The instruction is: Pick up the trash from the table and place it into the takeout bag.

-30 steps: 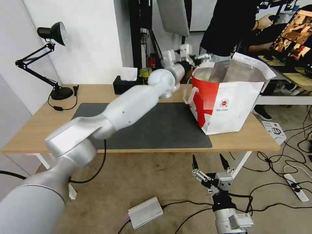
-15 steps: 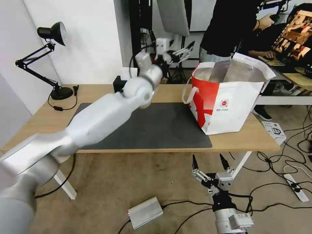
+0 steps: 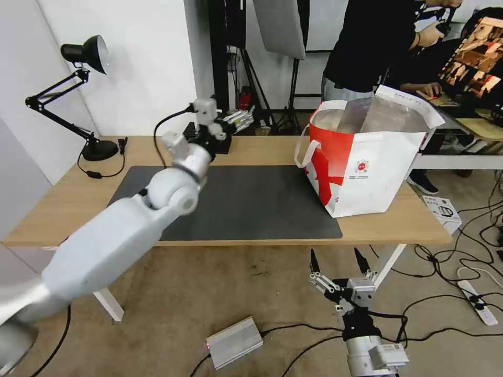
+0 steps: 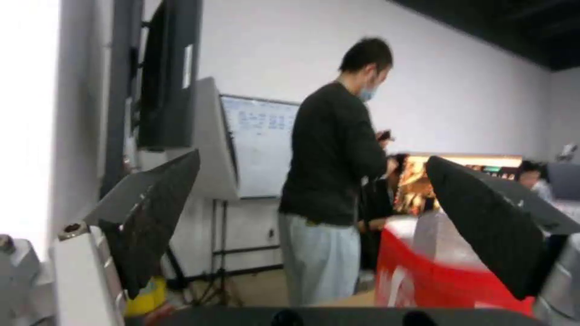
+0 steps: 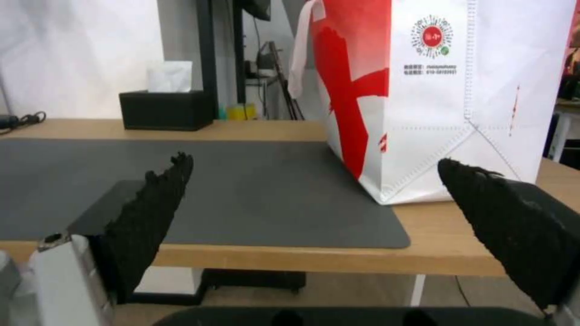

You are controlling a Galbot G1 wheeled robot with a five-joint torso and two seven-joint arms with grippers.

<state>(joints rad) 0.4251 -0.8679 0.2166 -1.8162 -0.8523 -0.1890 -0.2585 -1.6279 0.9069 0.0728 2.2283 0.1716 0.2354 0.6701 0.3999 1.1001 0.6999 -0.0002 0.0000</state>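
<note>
The takeout bag (image 3: 367,157) stands open on the right end of the table (image 3: 63,209), white with red panels and foil lining; the trash is hidden from view. My left gripper (image 3: 238,119) hangs open and empty above the table's back edge, well left of the bag; in the left wrist view its fingers (image 4: 157,217) stand wide apart, with the bag (image 4: 423,271) beyond. My right gripper (image 3: 335,262) waits open in front of the table's front edge, pointing level toward the table. In the right wrist view it (image 5: 314,160) faces the bag (image 5: 447,90) across the dark mat (image 5: 242,181).
A black tissue box (image 5: 166,108) sits at the table's back edge, just under the left gripper. A black desk lamp (image 3: 84,52) stands at the back left corner. On the floor lie a silver box (image 3: 234,341) and loose cables (image 3: 461,246).
My left arm has swung left, away from the bag's rim, to above the tissue box at the back edge. The right arm has not moved.
</note>
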